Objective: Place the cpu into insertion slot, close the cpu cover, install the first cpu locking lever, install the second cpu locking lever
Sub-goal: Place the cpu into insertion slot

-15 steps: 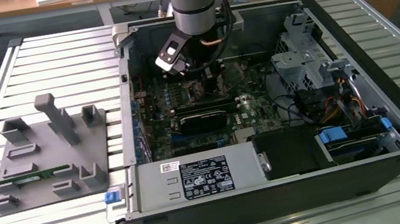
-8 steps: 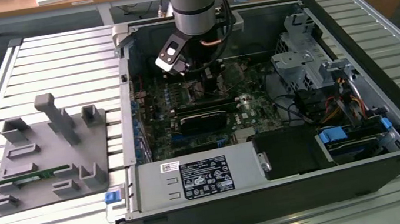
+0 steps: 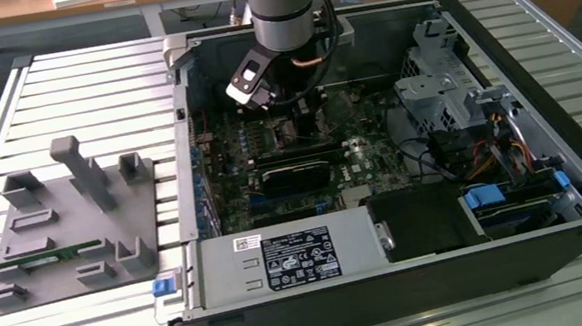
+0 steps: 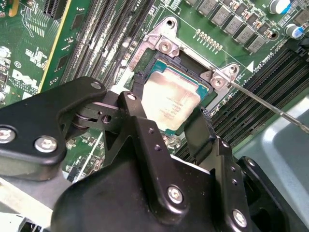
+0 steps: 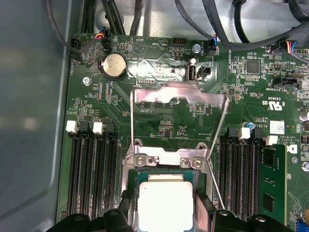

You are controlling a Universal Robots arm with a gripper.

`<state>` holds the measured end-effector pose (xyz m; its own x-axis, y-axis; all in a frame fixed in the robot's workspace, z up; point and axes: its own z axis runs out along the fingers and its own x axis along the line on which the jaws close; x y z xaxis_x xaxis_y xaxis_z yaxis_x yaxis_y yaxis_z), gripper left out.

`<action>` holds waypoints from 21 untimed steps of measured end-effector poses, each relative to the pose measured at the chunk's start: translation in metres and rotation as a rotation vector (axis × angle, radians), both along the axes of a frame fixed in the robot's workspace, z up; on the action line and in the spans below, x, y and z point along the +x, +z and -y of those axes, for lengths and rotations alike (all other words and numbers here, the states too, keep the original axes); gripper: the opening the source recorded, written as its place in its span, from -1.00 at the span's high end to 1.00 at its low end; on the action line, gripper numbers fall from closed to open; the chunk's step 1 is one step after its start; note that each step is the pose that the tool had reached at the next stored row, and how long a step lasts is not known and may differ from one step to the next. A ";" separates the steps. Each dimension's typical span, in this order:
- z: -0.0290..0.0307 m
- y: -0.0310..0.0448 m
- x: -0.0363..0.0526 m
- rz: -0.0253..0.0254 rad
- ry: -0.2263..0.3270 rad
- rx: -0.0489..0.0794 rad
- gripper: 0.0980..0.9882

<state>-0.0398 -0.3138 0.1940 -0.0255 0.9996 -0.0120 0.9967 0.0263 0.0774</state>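
Note:
The cpu (image 4: 170,96) shows its silvery top, level over the insertion slot (image 4: 145,62) on the motherboard. My gripper (image 4: 169,105) is shut on it, one black finger (image 4: 137,87) on each opposite edge. In the first wrist view the cpu (image 5: 164,203) sits between the fingers (image 5: 203,209), just in front of the hinge plate (image 5: 164,157). The cpu cover (image 5: 179,94) stands swung open beyond the hinge. Both thin wire locking levers (image 5: 131,121) (image 5: 219,128) are raised. In the exterior view the gripper (image 3: 273,105) reaches down into the open computer case (image 3: 402,285).
Memory slots (image 5: 91,174) flank the socket on both sides. A coin battery (image 5: 115,65) and black cables (image 5: 231,29) lie beyond the cover. A black card (image 3: 295,175) and drive cage (image 3: 443,97) stand inside the case. A grey fixture (image 3: 69,226) sits at the exterior view's left.

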 end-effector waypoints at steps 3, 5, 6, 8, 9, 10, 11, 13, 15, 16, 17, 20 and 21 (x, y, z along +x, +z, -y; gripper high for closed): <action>0.0001 0.0001 0.0000 -0.0002 0.000 -0.001 -0.15; 0.0001 0.0001 0.0000 -0.0002 0.000 0.000 -0.15; 0.0000 0.0002 0.0000 -0.0002 0.000 0.000 -0.15; 0.0000 0.0002 0.0000 -0.0002 0.000 -0.001 -0.15; 0.0000 0.0002 0.0000 -0.0002 0.000 0.000 -0.15; 0.0001 0.0002 0.0000 -0.0003 0.000 -0.001 -0.12; 0.0001 0.0002 0.0000 -0.0004 0.000 -0.001 -0.12; 0.0001 0.0004 0.0000 -0.0003 0.000 -0.001 0.02; 0.0000 0.0023 0.0001 -0.0002 0.000 0.000 0.02; 0.0001 0.0030 0.0000 -0.0003 0.000 -0.001 0.02; 0.0000 0.0029 0.0001 -0.0002 -0.001 0.000 0.02; 0.0003 0.0026 -0.0002 -0.0002 -0.008 -0.002 0.02; 0.0005 0.0024 -0.0003 -0.0002 -0.011 -0.002 0.02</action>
<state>-0.0401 -0.3144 0.1965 -0.0144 0.9998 -0.0141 0.9969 0.0155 0.0771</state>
